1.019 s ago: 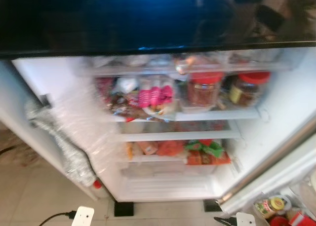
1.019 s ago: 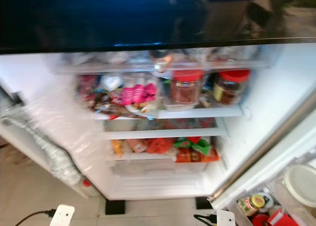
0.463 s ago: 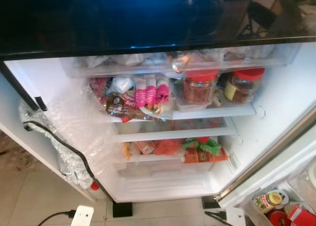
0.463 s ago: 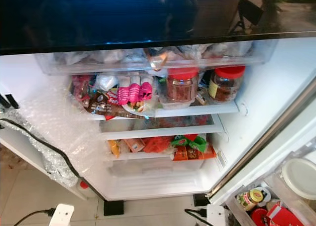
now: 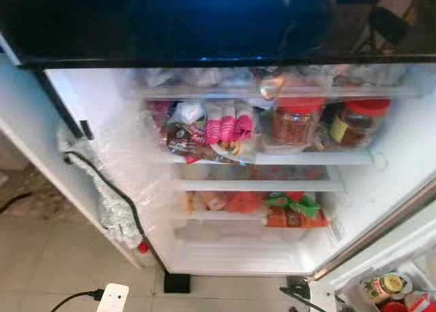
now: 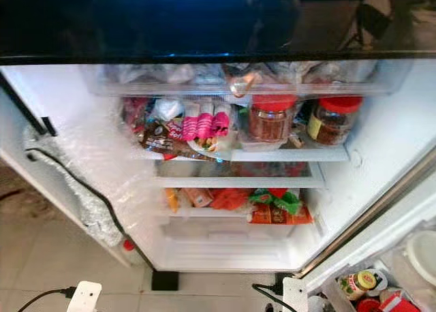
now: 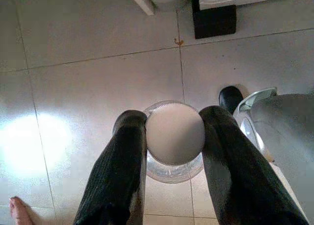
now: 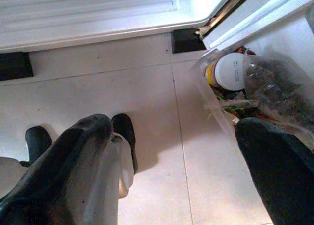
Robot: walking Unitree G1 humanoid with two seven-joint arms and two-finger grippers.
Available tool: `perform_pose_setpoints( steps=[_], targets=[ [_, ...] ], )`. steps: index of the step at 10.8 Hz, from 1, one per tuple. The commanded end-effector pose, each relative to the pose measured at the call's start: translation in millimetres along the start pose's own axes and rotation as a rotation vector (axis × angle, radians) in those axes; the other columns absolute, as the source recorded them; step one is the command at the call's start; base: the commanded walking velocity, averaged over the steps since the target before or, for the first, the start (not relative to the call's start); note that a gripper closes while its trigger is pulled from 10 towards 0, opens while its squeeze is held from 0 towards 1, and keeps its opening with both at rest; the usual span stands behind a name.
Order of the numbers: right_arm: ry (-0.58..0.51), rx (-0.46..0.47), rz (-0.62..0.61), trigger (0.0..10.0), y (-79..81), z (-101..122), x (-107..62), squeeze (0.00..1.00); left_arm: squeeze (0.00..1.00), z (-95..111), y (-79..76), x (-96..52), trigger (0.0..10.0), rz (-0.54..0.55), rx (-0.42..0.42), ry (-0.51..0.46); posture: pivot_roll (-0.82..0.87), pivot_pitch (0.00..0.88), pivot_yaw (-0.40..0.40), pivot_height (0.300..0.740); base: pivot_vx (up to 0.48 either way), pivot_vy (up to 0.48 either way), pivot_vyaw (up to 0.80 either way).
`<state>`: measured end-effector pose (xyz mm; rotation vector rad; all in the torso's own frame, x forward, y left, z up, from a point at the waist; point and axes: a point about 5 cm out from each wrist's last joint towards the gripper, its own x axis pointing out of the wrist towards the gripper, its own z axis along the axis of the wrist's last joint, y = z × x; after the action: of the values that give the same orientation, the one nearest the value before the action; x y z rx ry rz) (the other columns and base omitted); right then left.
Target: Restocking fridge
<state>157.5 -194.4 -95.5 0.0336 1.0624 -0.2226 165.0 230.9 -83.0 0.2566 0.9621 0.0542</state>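
Down by the floor tiles, my left gripper [image 7: 174, 136] pinches a white-lidded jar [image 7: 174, 132]; my right gripper [image 8: 196, 161] hangs spread, empty. Ahead the fridge [image 6: 381, 142] stands open, shelves crowded (more jars wait in its door), so restocking seems unfinished.

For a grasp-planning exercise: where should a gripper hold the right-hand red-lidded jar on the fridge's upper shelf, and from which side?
Round the glass body of the right-hand red-lidded jar, below the lid, coming from the open front: it stands upright, and the clear drawer above likely blocks a top approach.
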Motion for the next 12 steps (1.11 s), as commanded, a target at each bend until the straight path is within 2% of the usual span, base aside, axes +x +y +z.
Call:
perform_pose_setpoints(
  steps=[1,12],
  targets=[
    [0.017,0.01,-0.003,10.0,-1.5,-6.0,-0.7,0.0,0.0,-8.3,0.5,-1.7,10.0,-0.004,0.008,0.026,0.0,0.076,0.028,0.74,0.0,-0.307,0.0],
    [0.019,0.002,-0.002,10.0,-1.5,-5.7,-0.6,0.0,0.0,-8.5,1.1,-1.7,10.0,-0.002,0.019,0.03,0.0,0.069,0.029,0.74,0.0,-0.072,0.0]
  ],
)
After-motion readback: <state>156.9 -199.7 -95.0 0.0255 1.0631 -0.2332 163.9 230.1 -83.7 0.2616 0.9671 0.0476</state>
